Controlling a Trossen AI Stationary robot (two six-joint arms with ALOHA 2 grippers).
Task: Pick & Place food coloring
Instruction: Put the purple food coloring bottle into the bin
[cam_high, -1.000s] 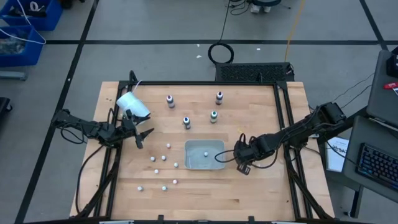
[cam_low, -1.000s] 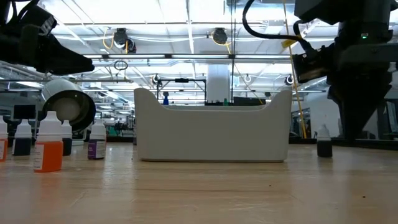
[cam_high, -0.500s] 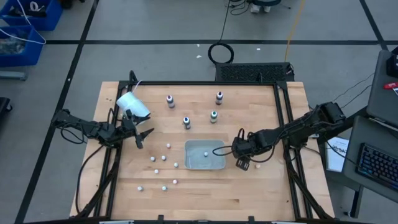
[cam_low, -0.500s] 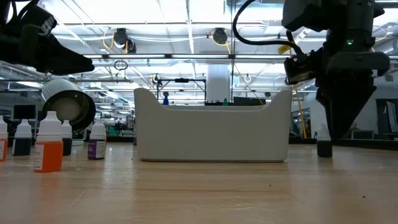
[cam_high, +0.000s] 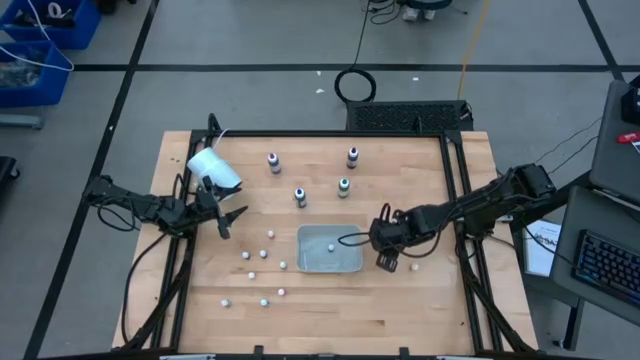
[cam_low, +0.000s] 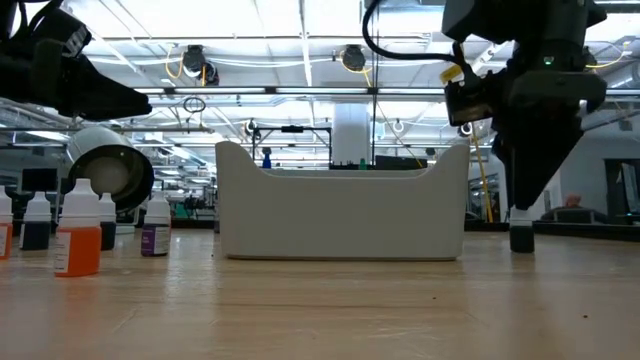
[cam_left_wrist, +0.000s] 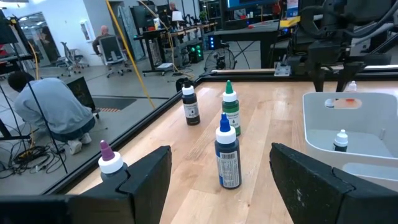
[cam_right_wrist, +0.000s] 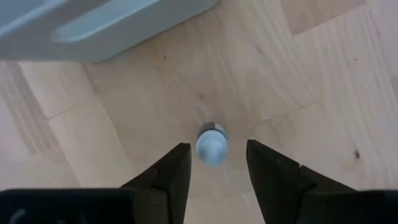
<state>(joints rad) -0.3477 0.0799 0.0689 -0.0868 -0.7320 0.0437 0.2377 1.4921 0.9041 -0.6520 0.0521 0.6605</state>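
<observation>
Beside the bin (cam_high: 330, 249) on the table (cam_high: 420, 310), the right tool (cam_high: 388, 262) points down over 1 small bottle (cam_right_wrist: 212, 144) that stands upright on the wood just off the bin's outer wall. Its fingers (cam_right_wrist: 168, 174) are parted, 1 on each side of the cap, and no contact shows; the tool holds nothing. 4 more bottles (cam_high: 300, 196) stand upright in a loose group farther back, well apart from the bin, and 1 bottle (cam_left_wrist: 340, 140) already sits inside it. Small white balls (cam_high: 266, 255) lie scattered on the bin's other side. The left tool (cam_high: 226, 222) waits at the table's left edge near the tipped white cup (cam_high: 213, 168), open and empty. The step in hand looks like the grasp of the bottle by the bin. Next it probably needs to sink until the fingers bracket the body below the cap, close squarely, then lift clear of the wall and carry it over the bin.
</observation>
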